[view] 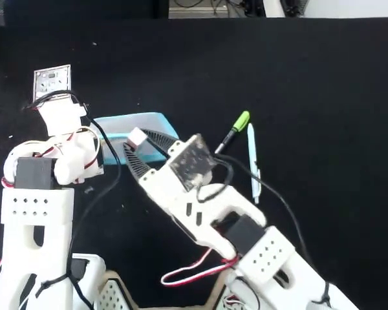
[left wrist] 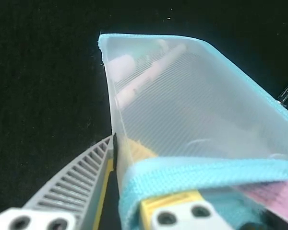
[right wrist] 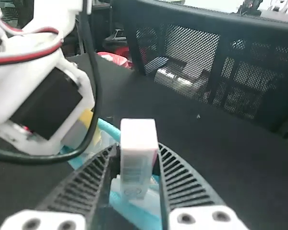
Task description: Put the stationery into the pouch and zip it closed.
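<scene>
Clamping right gripper: its jaws are pinching a white eraser upright between them and holding it just over the pouch's near edge.
Left gripper: it is gripping the pouch's wall at the 9 o'clock end, with the grey finger lying outside and the other jaw sitting inside the opening.
Pouch: it is lying at about 10 o'clock on the black table, its mouth gaping towards the near side; white stick-like items are showing through its see-through side.
Highlighter: green-capped, it is lying at 3 o'clock of the pouch, tilted.
Pen: pale blue, it is lying just beside the highlighter, on its 4 o'clock side.
</scene>
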`<action>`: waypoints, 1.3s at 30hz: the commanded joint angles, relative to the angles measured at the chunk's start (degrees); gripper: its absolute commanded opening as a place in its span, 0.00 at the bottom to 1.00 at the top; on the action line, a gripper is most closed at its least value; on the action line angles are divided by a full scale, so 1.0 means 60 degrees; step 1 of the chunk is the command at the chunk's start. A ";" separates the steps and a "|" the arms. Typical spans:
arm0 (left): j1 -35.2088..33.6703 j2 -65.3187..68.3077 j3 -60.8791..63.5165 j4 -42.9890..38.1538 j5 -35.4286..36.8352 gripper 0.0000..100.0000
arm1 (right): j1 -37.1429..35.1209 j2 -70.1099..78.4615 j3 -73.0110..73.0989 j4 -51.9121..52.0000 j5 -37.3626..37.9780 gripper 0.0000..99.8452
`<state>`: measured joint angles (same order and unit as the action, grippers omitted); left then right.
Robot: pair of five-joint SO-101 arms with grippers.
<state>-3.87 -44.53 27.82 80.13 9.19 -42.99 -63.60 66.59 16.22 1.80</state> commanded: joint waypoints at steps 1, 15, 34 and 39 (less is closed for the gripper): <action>-0.0022 0.0000 -0.0051 -0.0103 -0.0059 0.03 | 0.0088 -0.0886 0.0286 0.0029 0.0073 0.04; -0.0022 0.0000 -0.0081 -0.0088 -0.0059 0.03 | 0.0132 -0.0388 0.1780 -0.1582 0.0484 0.01; -0.0022 0.0000 -0.0066 -0.0088 -0.0059 0.03 | 0.0088 -0.0051 0.0374 0.0982 0.1377 0.15; -0.0022 0.0000 -0.0066 -0.0088 -0.0059 0.03 | 0.0147 -0.0242 -0.2733 0.5143 0.0308 0.31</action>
<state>-3.78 -44.44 27.91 80.13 9.19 -43.08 -64.31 62.11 32.92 5.58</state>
